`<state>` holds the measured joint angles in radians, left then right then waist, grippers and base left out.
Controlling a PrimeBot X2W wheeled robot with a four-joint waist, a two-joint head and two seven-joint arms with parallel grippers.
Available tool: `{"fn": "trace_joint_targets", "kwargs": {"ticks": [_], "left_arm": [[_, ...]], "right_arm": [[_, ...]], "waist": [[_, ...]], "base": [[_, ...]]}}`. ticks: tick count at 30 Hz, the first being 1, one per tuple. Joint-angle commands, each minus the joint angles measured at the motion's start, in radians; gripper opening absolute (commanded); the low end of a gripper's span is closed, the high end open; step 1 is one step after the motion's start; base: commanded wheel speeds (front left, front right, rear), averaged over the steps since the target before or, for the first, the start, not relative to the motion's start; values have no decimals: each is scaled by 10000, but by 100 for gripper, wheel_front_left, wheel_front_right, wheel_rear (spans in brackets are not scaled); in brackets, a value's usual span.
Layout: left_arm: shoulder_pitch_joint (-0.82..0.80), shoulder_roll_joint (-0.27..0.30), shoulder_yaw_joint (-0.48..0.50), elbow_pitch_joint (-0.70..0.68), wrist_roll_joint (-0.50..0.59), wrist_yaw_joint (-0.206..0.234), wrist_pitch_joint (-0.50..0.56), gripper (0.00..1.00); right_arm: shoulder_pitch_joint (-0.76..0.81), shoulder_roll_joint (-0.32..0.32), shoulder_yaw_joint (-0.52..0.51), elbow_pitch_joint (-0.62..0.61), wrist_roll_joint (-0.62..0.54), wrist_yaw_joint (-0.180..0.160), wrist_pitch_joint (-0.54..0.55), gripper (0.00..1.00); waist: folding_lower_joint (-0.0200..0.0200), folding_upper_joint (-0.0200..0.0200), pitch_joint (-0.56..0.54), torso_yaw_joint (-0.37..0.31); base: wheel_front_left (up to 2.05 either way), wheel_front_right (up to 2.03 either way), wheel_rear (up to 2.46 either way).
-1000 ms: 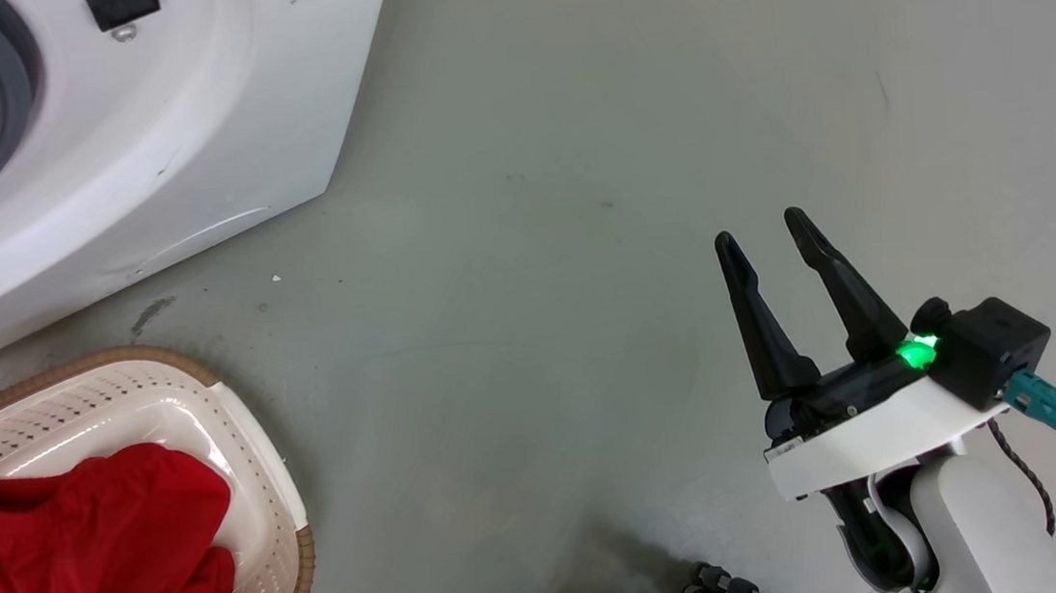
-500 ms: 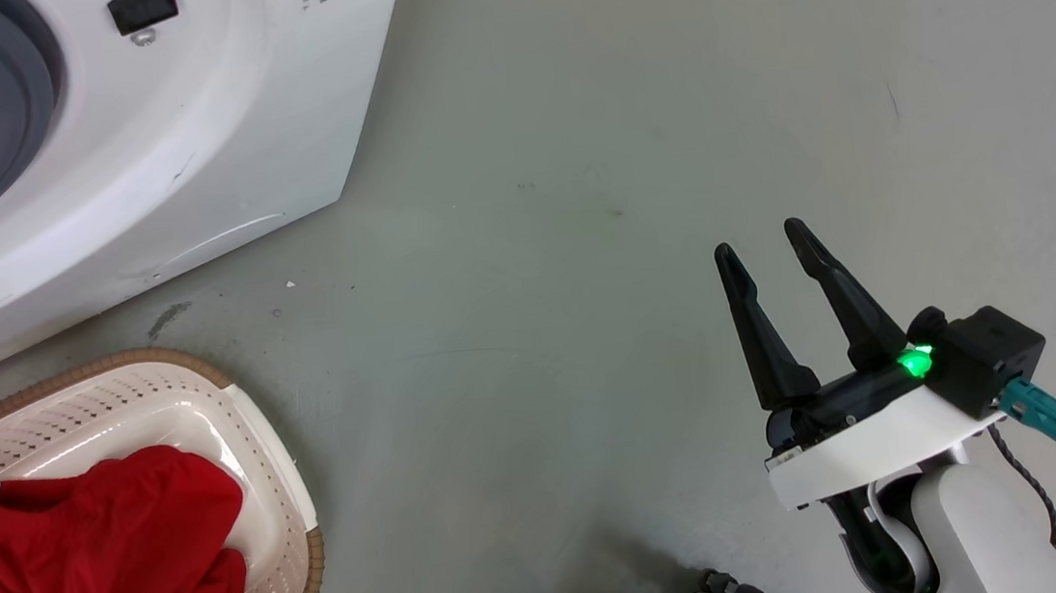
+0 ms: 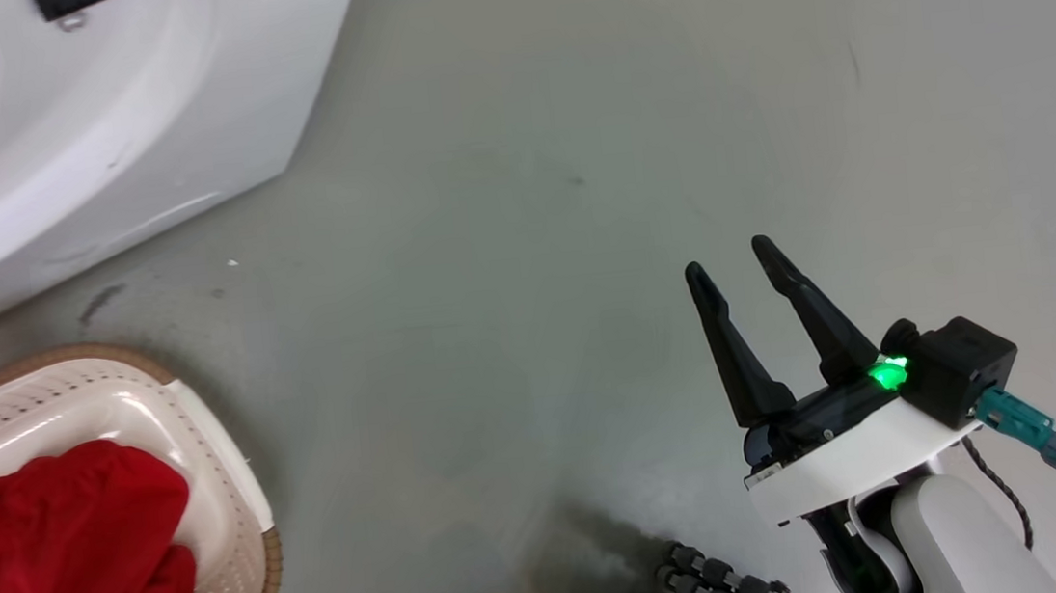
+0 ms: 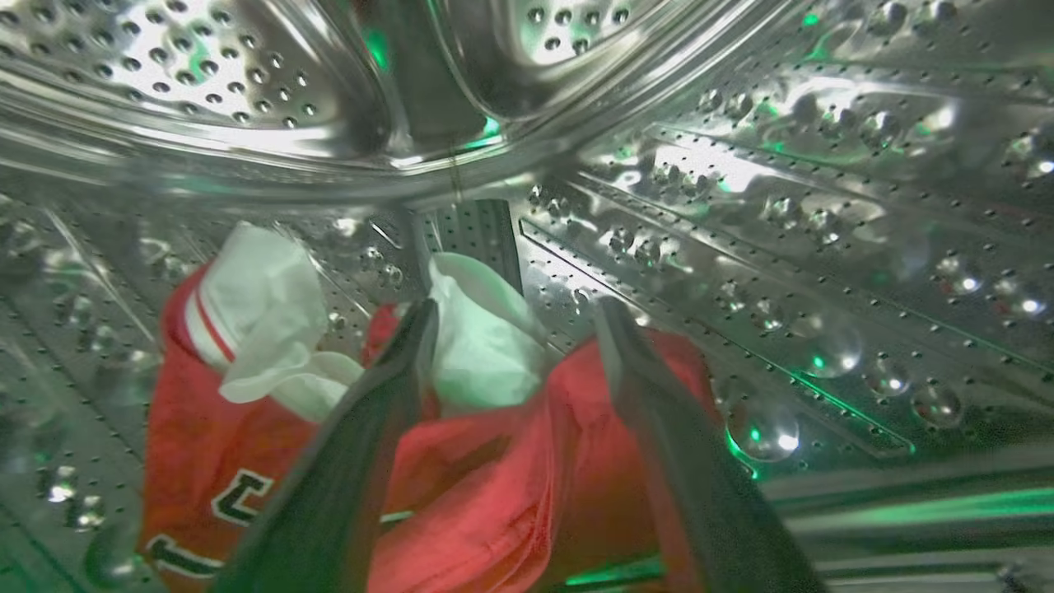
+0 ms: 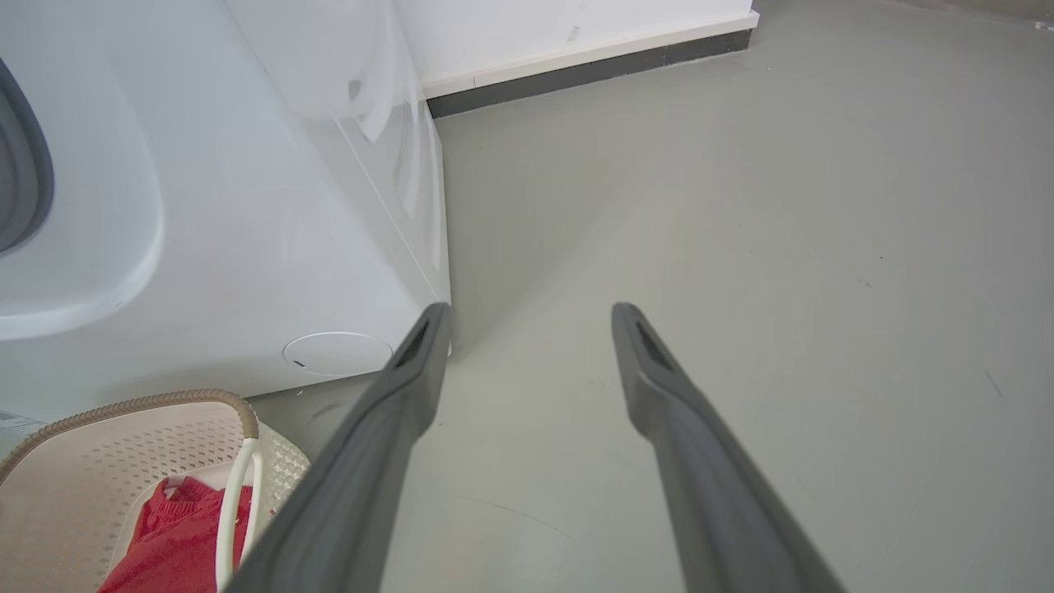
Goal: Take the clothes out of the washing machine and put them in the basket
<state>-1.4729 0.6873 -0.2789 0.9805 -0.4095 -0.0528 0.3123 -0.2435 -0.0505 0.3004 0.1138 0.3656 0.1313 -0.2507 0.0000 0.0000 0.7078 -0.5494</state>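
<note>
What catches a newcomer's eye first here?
Bright red stands out: a red jersey with white trim lies in the steel drum of the washing machine, with the open left gripper pointed at it. Another red garment lies in the cream basket at the head view's lower left, while the right gripper hangs open over the grey floor.

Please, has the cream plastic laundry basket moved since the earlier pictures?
No: the cream perforated basket keeps its spot by the white washing machine; the camera shifted.

Open floor right of washing machine, drum wall close around jersey
</note>
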Motion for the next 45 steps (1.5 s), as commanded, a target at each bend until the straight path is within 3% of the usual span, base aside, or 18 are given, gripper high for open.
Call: {"fn": "trace_joint_targets", "kwargs": {"ticks": [1, 7, 17, 27, 28, 29, 30, 35, 45], "left_arm": [[-164, 19, -90, 57, 29, 6, 308, 100], [-777, -9, -447, 191, 235, 110, 1631, 100], [-1036, -57, -690, 411, 206, 327, 2738, 100], [-1381, 135, -1049, 730, 451, 141, 2876, 100], [-1411, 148, -1094, 800, 478, 124, 2873, 92], [-1428, 160, -1121, 898, 468, 102, 2917, 36], [-1455, 190, -1123, 949, 448, 80, 2838, 4], [-1600, 374, -1192, 1165, 558, 169, 2319, 0], [-1990, 472, -1260, 1121, 719, 340, 146, 0]], "right_arm": [[-101, 4, -51, 42, 38, -11, -51, 100], [94, 9, -118, 105, 195, -11, -126, 100], [275, 9, -147, -28, 323, -11, -138, 100], [362, 9, -16, -219, 392, -11, -140, 100], [356, 9, 5, -234, 393, -11, -140, 100], [351, 9, 22, -248, 370, -11, -141, 100], [349, 9, 38, -263, 345, -11, -141, 100], [351, 9, 46, -321, 276, -11, -140, 100], [-57, 7, 167, -262, 313, -11, -139, 100]], "waist": [[0, 0, 248, -153], [0, 0, 650, -117], [0, 0, 1077, -50], [0, 0, 1374, -40], [0, 0, 1390, -39], [0, 0, 1400, -36], [0, 0, 1409, -35], [0, 0, 1453, -34], [0, 0, 1247, -98]], "base": [[0, 0, 0], [0, 0, 0], [0, 0, 0], [0, 0, 0], [5, 5, 5], [6, 6, 6], [4, 4, 4], [2, 2, 2], [0, 0, 0]]}}
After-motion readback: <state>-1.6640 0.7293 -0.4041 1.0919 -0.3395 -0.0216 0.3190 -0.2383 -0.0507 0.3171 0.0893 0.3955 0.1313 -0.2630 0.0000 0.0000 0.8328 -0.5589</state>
